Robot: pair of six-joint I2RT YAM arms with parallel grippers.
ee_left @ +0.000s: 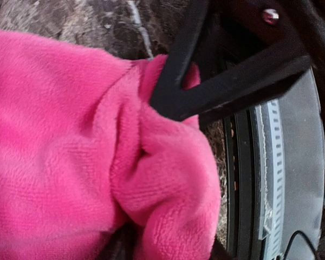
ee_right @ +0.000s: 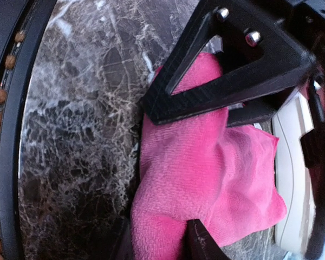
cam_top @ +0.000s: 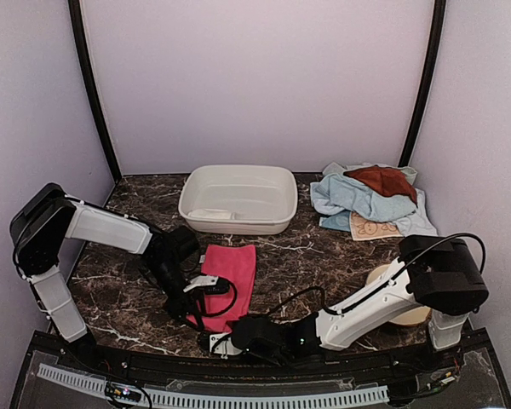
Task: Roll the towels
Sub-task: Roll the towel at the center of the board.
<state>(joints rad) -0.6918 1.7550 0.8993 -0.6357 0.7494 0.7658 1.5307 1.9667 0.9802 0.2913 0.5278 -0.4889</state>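
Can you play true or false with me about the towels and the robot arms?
1. The pink towel lies in front of the basin. True.
2. The brown towel is inside the basin. False: it sits on top of the blue towel, at the back right.
3. Pink cloth sits between the jaws of the left gripper and of the right gripper. True.
4. The pink towel is all rolled up. False: most of it lies flat, and only its near end is bunched.
5. The disc is beside the left arm. False: it is by the right arm.
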